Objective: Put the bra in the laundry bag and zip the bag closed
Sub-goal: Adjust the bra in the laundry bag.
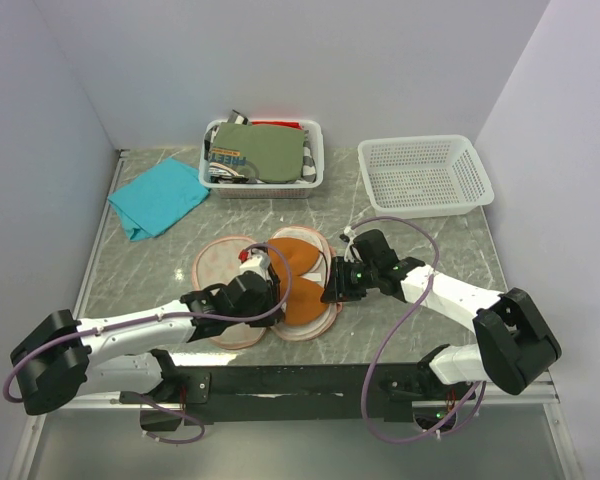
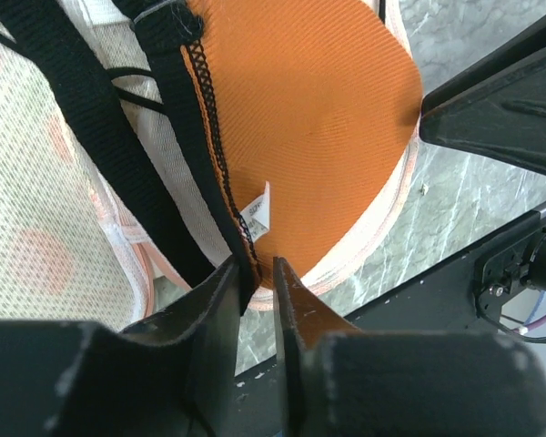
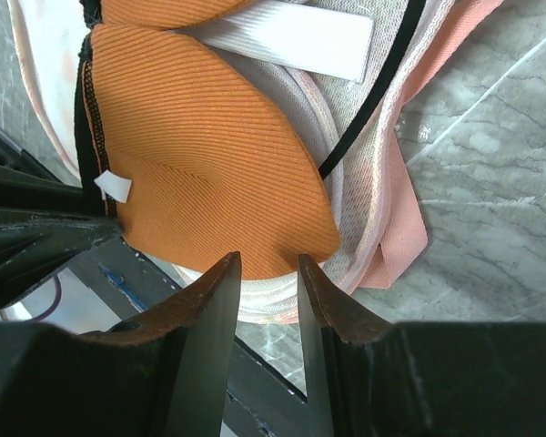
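Two baskets and an opened laundry bag (image 1: pixel 220 268) are seen from above on the tabletop (image 1: pixel 440 255). The bra (image 1: pixel 300 265) is laid on the bag's right half, cups side by side, and is reached by both arms. The rear left basket (image 1: pixel 316 150) is filled with clothes, an olive garment (image 1: pixel 270 152) uppermost. Nothing is seen in the rear right basket (image 1: pixel 425 178). A teal cloth (image 1: pixel 158 198) is spread well apart at the left.

Left wrist view: the left claw (image 2: pixel 255 273) is slightly open at the bra's black-trimmed edge, beside the white label.

Right wrist view: the right claw (image 3: pixel 266 269) is held slightly apart at the cup's lower rim, over the bag's edge. That rim is not gripped.

The bra is judged light, soft and limp, with springy cups. Hold is best taken at a trimmed edge, and the straps tucked clear of the zip.
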### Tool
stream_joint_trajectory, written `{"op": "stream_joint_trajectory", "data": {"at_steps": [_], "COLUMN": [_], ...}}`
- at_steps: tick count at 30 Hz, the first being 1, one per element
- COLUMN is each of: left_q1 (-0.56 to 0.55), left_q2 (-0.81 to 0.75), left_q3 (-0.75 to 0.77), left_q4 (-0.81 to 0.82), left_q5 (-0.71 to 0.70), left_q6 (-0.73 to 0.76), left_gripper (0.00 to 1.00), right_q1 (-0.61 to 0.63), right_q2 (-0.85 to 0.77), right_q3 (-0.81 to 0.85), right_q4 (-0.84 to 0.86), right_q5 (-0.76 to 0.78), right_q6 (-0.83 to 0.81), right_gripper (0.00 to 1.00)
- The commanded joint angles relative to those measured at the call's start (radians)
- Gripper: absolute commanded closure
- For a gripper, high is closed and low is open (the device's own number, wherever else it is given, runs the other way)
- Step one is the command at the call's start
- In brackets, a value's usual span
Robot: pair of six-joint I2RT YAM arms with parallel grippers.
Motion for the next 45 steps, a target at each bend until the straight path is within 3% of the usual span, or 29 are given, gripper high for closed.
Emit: {"op": "stream_joint_trajectory", "data": {"at_steps": [1,2,4,7,9,12,14,17,18,22,28,36,41,45], "left_q1": [-0.008,-0.008,-0.010,-0.010,-0.010,-0.010,-0.010,-0.010,-0.010,-0.010,0.038,0.235,0.282,0.292], "left_q2": [-0.016,-0.018,-0.029,-0.044,-0.067,-0.110,-0.153,-0.206,-0.217,-0.231,-0.103,0.022,0.128,0.215], "left_q3": [0.015,0.009,0.003,0.009,0.016,0.046,0.062,0.085,0.087,0.121,0.219,0.194,0.194,0.217], "left_q4": [-0.003,-0.001,-0.006,-0.041,-0.079,-0.151,-0.173,-0.208,-0.210,-0.167,-0.096,0.144,0.263,0.329], "left_q5": [0.019,0.019,0.012,-0.024,-0.059,-0.131,-0.159,-0.222,-0.244,-0.333,-0.401,-0.165,-0.067,-0.022], "left_q6": [-0.024,-0.027,-0.035,-0.033,-0.021,-0.018,-0.006,0.011,0.019,0.088,0.210,0.323,0.353,0.361], "left_gripper": [0.73,0.73,0.49,0.38,0.41,0.30,0.29,0.14,0.01,0.04,0.04,0.04,0.01,0.05], "right_q1": [0.005,0.005,0.005,0.005,0.005,0.005,0.004,0.002,0.002,-0.035,-0.070,-0.084,-0.087,-0.088], "right_q2": [-0.033,-0.033,-0.034,-0.045,-0.060,-0.083,-0.092,-0.100,-0.102,-0.079,0.057,0.199,0.237,0.243], "right_q3": [0.044,0.045,0.051,0.061,0.070,0.088,0.097,0.102,0.105,0.131,0.240,0.357,0.351,0.348], "right_q4": [0.004,0.000,-0.010,-0.031,-0.046,-0.082,-0.100,-0.103,-0.103,-0.059,0.007,0.027,0.058,0.069], "right_q5": [0.014,0.022,0.026,0.058,0.109,0.175,0.202,0.255,0.276,0.283,0.169,0.092,0.042,0.017], "right_q6": [-0.017,-0.017,-0.023,-0.030,-0.031,-0.037,-0.039,-0.036,-0.034,-0.037,-0.040,-0.051,-0.048,-0.050], "right_gripper": [0.61,0.60,0.59,0.58,0.57,0.57,0.56,0.55,0.55,0.54,0.54,0.53,0.53,0.53]}}
